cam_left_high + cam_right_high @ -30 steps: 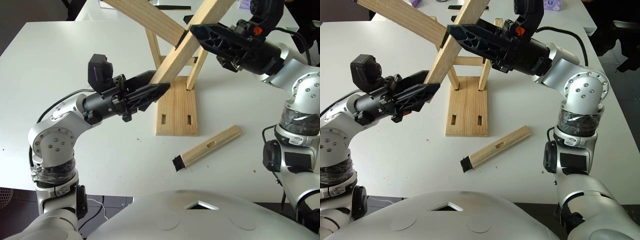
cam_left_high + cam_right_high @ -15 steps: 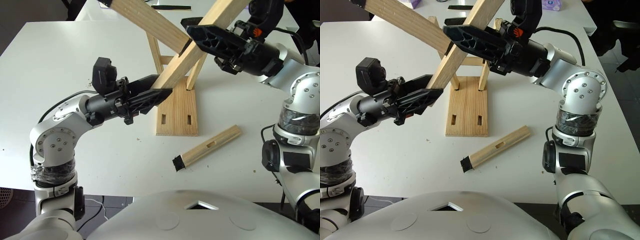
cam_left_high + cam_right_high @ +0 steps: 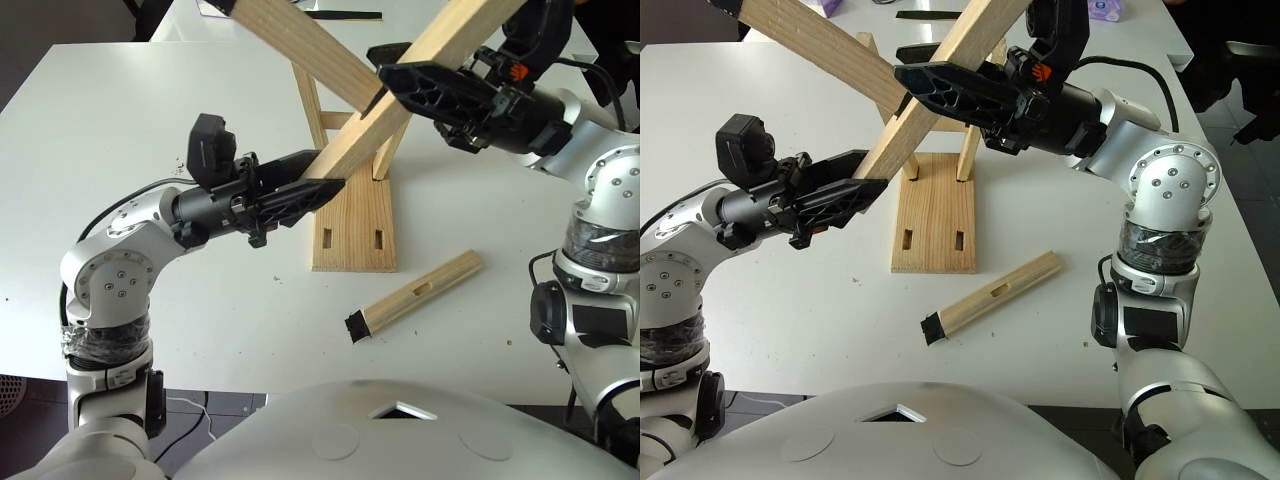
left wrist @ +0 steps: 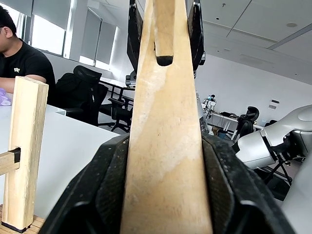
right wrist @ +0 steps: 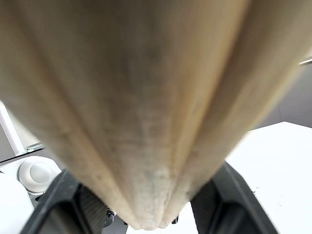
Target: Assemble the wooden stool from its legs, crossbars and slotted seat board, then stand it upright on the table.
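Loose leg (image 3: 415, 294) lies on the table, near-right of the seat board (image 3: 353, 235). The board's two near slots (image 3: 328, 238) are empty.

Left tool (image 3: 333, 168) clamps the lower end of the held leg (image 3: 362, 135) over the board's left edge. Right tool (image 3: 385, 62) is closed on it higher up, where a second bar (image 3: 300, 40) crosses.

Over the last second the held leg leaned flatter, rightward. Judged to be realigning, not yet seated.

Far slots hold two upright legs (image 3: 308, 95).

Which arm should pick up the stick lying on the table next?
Probably the right. The loose stick lies right of the board, on that arm's side. But the right gripper and left gripper both grip the slanted stick, so it must let go first.
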